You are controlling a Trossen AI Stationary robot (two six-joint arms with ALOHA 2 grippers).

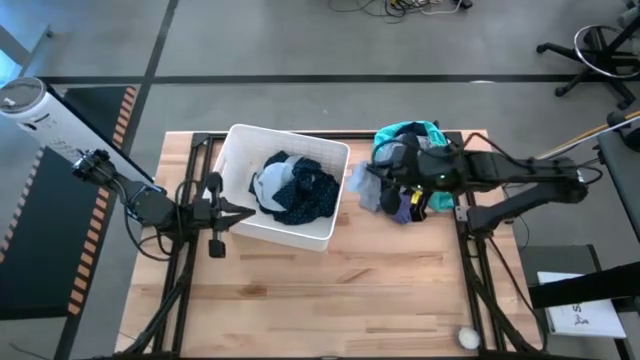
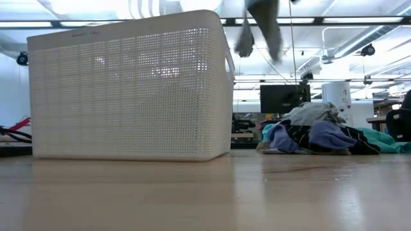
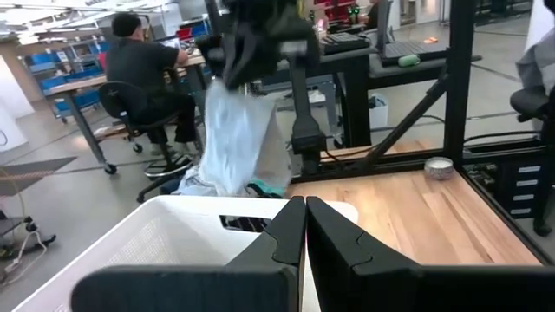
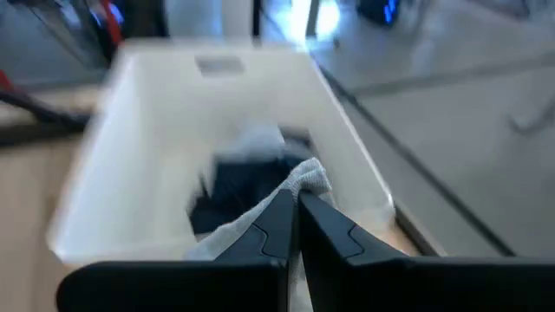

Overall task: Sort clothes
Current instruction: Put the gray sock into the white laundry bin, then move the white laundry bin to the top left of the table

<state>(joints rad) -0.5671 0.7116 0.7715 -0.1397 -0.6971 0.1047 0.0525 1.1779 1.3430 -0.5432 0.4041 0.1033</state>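
Note:
My right gripper (image 4: 295, 204) is shut on a grey garment (image 1: 368, 187). It is high above the table between the white bin (image 1: 232, 150) and the clothes pile (image 1: 410, 135). The garment hangs at the top of the low view (image 2: 260, 25) and shows in the left wrist view (image 3: 238, 143). The pile (image 2: 321, 135) lies on the table at the far right, with teal, lavender, black and grey pieces. A dark navy dotted garment (image 1: 305, 190) and a grey one (image 1: 268, 185) lie in the bin. My left gripper (image 3: 305, 217) is shut and empty at the bin's left rim (image 1: 245, 211). My right gripper pinches an edge or fold of the grey garment (image 4: 305, 180) between its two fingers. It comes from the table's right side, slanting down. The garment hangs slack below the fingers, lifted clear of the pile and the table (image 2: 273, 38).
The bin (image 2: 128, 90) stands at the table's far middle-left. A small white ball (image 1: 467, 339) lies at the near right corner. Bare wood (image 1: 330, 290) fills the near half. A person sits at a desk beyond the table (image 3: 139, 69).

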